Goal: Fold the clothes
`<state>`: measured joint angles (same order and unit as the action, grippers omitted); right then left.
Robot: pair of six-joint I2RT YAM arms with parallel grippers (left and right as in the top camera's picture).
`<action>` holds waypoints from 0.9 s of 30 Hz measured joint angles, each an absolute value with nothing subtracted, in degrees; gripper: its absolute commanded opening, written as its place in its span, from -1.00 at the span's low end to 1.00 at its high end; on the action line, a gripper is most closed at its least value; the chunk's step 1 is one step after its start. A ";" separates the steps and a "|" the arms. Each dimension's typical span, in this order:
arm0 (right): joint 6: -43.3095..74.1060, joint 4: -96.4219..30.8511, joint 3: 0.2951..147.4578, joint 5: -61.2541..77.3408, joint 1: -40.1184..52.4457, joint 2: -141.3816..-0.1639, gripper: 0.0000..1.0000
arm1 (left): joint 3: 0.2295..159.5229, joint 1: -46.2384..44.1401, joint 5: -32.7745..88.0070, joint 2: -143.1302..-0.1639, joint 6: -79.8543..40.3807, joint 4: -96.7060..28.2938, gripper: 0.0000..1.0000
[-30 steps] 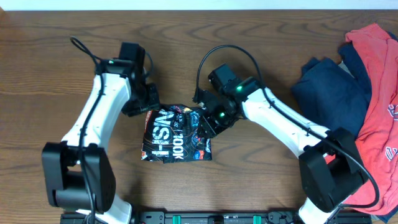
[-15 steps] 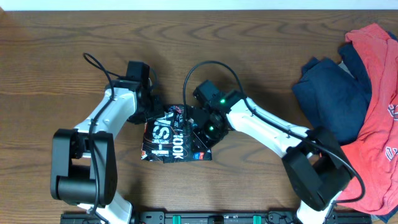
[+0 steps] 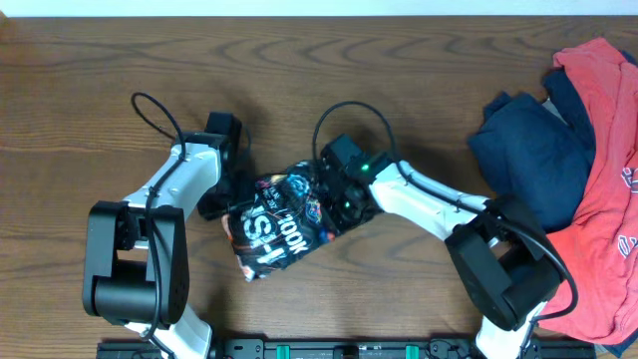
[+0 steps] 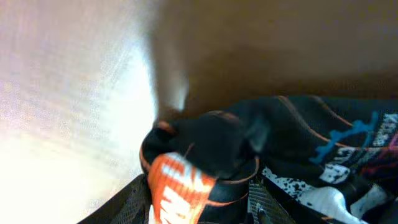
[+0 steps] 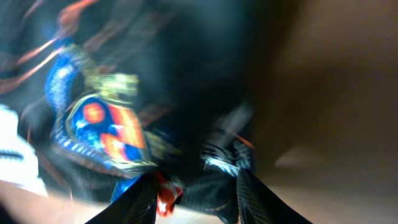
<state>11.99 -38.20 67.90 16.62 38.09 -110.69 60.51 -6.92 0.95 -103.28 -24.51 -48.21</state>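
Observation:
The black jersey (image 3: pixel 279 224) with white lettering and colourful logos lies bunched and tilted in the middle of the table. My left gripper (image 3: pixel 227 204) is at its left edge, part open over a fold of black cloth with an orange patch (image 4: pixel 186 180). My right gripper (image 3: pixel 339 199) is at its right edge, part open over bunched black cloth (image 5: pixel 205 180). A navy garment (image 3: pixel 528 150) and a red garment (image 3: pixel 608 170) lie piled at the right.
The wooden table (image 3: pixel 100 80) shows bare at the back and left. The navy and red pile fills the right edge, close to my right arm's base (image 3: pixel 508 269).
The jersey has turned and shifted down, its lettering now slanted. Both grippers have closed in on its edges; the left moved down, the right moved slightly right.

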 measured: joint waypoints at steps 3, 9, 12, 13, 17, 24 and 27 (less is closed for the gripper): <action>13.32 -36.49 67.94 13.54 35.62 -110.74 -0.11 | 60.47 -6.92 0.45 -103.28 -27.24 -52.58 0.04; 13.80 -37.87 68.23 11.66 30.13 -110.72 -0.08 | 60.45 -6.90 -0.43 -102.41 -29.32 -56.90 0.05; 12.64 -40.40 68.25 15.27 27.92 -110.56 -0.06 | 60.47 -6.90 -0.45 -98.41 -29.89 -56.53 0.12; 12.19 -41.19 68.23 16.91 27.59 -110.56 -0.06 | 60.49 -6.90 -0.45 -96.84 -29.93 -55.90 0.12; 8.99 -42.54 68.16 28.16 27.90 -110.41 -0.04 | 61.01 -6.90 -0.19 -90.08 -28.34 -51.79 0.09; 8.71 -42.11 68.16 37.34 32.60 -109.78 -0.05 | 61.60 -6.85 7.57 -90.32 -17.02 -46.04 -0.06; 10.33 -41.82 68.16 37.04 34.68 -109.75 -0.06 | 61.58 -6.85 10.07 -93.60 -13.82 -45.91 -0.10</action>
<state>10.33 -41.82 68.16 37.04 34.68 -109.75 61.58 -6.85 10.07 -93.60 -13.82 -45.91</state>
